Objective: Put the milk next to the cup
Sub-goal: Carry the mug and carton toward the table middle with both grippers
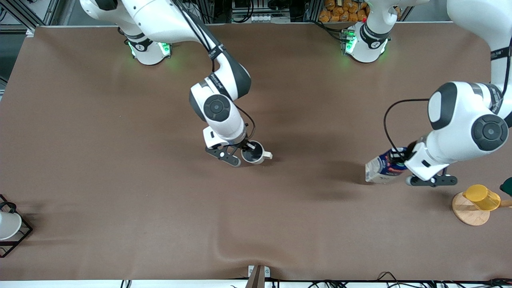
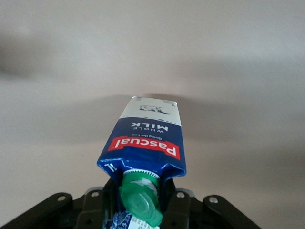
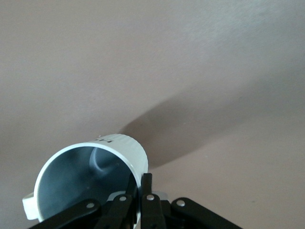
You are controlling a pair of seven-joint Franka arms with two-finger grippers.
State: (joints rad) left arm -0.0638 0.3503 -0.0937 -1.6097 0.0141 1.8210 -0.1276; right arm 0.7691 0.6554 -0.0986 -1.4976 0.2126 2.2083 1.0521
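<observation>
Milk (image 1: 382, 167) sits clamped at its gable top in my left end effector (image 1: 401, 161), tilted with its white base dipping toward the brown tabletop (image 1: 120, 160) at the left arm's end; whether the base touches the cloth I cannot tell. My right end effector (image 1: 249, 149) is clenched on the rim of the cup (image 1: 255, 154) near the middle of the tabletop, one finger inside the mug and one outside, the loop handle pointing toward the left arm's end. Milk and cup are well apart. My left wrist view adds what the front view hides: the green cap (image 2: 139, 199) between my fingers, the red label and the words "whole milk" on the dark-blue band. My right wrist view shows the cup's grey inside and its shadow on the cloth. A yellow cup (image 1: 482, 197) lies on a round wooden base (image 1: 468, 212), nearer the front camera than the milk. At the right arm's end, a white cup (image 1: 9, 225) sits in a black wire rack (image 1: 22, 236). The cloth is slightly rippled near the front edge.
</observation>
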